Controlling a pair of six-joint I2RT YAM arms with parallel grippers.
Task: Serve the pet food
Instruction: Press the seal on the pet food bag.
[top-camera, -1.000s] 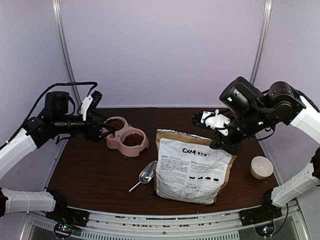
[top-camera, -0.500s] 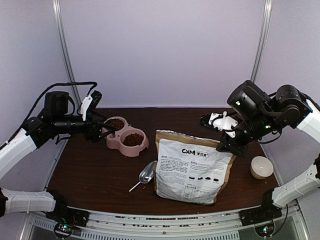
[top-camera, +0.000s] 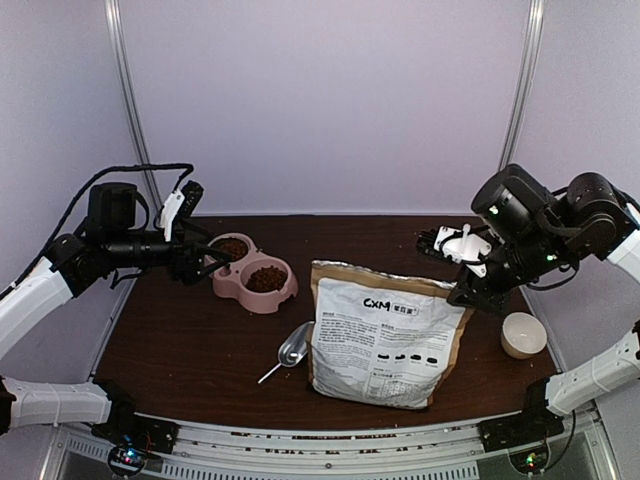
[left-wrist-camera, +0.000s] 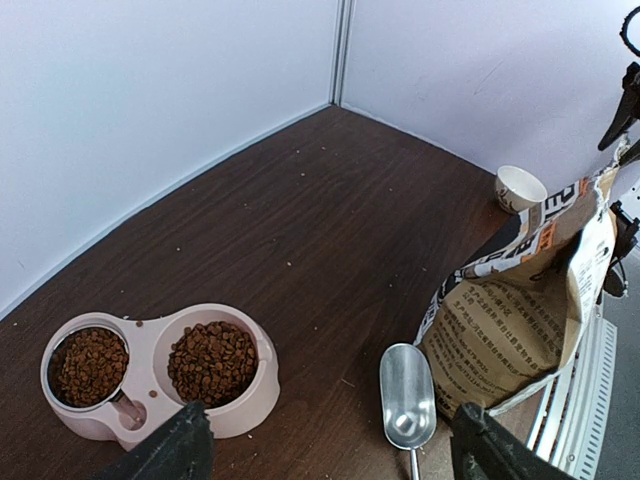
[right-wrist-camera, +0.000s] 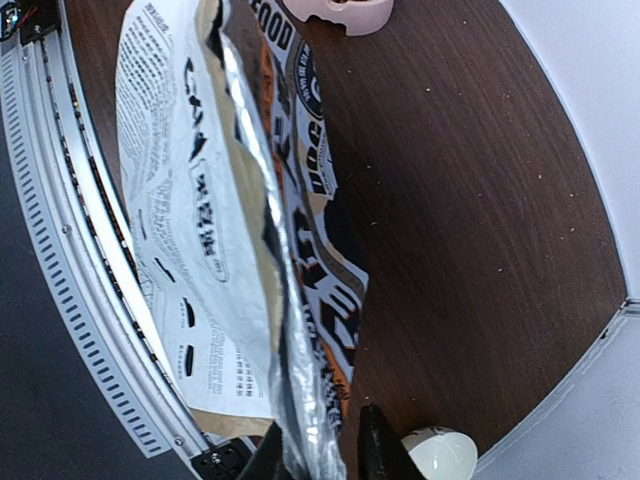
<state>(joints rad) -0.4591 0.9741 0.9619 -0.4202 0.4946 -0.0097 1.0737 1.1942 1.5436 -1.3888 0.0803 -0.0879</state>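
Left wrist cam gives me the best look at the pet food (left-wrist-camera: 210, 362): brown kibble sitting in both basins of the pink feeder (left-wrist-camera: 255, 400) at the back left of the table (left-wrist-camera: 300, 220). Overhead it's just two dark patches. The same cam shows the metal scoop (left-wrist-camera: 407, 395) lying bowl-up just beside the bag (left-wrist-camera: 500, 330), with a white cup (left-wrist-camera: 520, 187) beyond it. The left pincer (left-wrist-camera: 330, 455) is spread wide with nothing in it, hanging right next to the feeder. From overhead, the right pincer (right-wrist-camera: 322, 458) is at the bag's top right corner. Only its own wrist cam shows the fingers a little apart, with the bag's foil-lined lip running between them. I can't tell if it's actually pinching that lip or just straddling it. No view sees inside the bag.
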